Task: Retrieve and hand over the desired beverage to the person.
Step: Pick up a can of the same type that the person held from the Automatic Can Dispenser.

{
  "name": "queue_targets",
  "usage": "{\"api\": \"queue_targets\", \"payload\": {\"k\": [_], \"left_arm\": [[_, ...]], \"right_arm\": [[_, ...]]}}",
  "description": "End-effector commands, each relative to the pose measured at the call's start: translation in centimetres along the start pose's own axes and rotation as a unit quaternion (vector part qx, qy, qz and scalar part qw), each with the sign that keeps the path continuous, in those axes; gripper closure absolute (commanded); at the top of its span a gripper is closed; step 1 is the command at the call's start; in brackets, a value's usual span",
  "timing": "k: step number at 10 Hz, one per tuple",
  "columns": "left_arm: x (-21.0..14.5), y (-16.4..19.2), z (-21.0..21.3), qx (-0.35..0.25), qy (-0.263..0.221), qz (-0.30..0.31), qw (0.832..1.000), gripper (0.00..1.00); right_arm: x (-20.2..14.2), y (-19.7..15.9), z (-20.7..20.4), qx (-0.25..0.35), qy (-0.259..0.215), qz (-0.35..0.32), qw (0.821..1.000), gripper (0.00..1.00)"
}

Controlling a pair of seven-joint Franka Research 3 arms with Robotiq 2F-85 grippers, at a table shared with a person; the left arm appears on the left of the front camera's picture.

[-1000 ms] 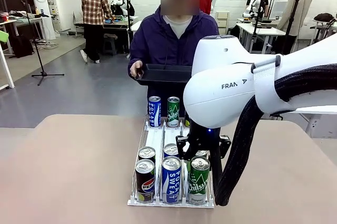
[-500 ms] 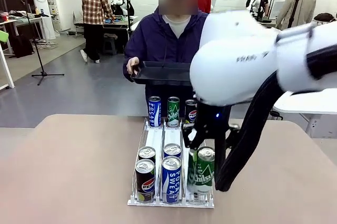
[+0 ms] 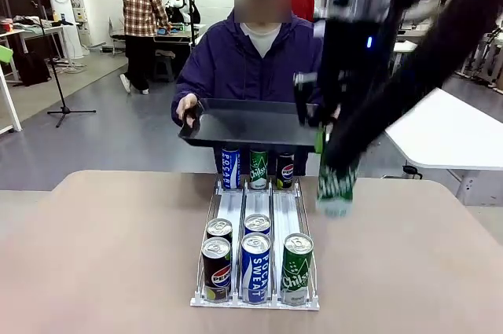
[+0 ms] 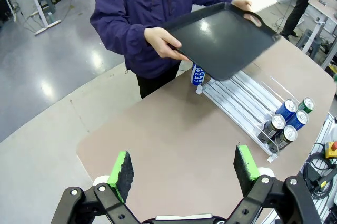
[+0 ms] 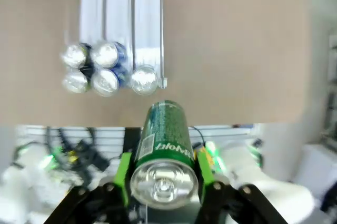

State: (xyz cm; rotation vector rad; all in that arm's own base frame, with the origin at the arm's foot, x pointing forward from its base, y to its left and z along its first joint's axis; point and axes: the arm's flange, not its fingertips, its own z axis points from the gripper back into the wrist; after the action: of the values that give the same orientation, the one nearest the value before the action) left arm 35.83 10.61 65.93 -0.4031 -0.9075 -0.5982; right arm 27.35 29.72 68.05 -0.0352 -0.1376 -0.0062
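Green Chilsung can hangs upright, clasped between the right tool's green pads, clear of the bench, at 2 o'clock from the rack of cans. The left tool stands released, high over the bench. At 12 o'clock, the person holds a black tray with both hands over the rack's far end.

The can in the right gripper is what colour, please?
Green can, clearest in the right wrist view.
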Motion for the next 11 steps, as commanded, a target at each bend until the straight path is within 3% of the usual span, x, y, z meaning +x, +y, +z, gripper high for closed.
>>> {"api": "queue_targets", "payload": {"k": [1, 5, 6, 11], "left_arm": [[0.0, 0.0, -0.1, 0.004, -0.007, -0.001, 1.000, 0.00], [0.0, 0.0, -0.1, 0.004, -0.007, -0.001, 1.000, 0.00], [0.0, 0.0, -0.1, 0.004, -0.007, -0.001, 1.000, 0.00], [0.0, 0.0, -0.1, 0.004, -0.007, -0.001, 1.000, 0.00]], "right_arm": [[2.8, 1.7, 3.9, -0.004, -0.035, 0.006, 0.999, 0.97], [6.4, 1.3, 7.0, 0.014, -0.030, 0.014, 0.999, 0.97], [4.7, 1.2, 6.1, 0.024, -0.043, 0.008, 0.999, 0.97], [4.7, 1.2, 6.1, 0.024, -0.043, 0.008, 0.999, 0.97]]}}
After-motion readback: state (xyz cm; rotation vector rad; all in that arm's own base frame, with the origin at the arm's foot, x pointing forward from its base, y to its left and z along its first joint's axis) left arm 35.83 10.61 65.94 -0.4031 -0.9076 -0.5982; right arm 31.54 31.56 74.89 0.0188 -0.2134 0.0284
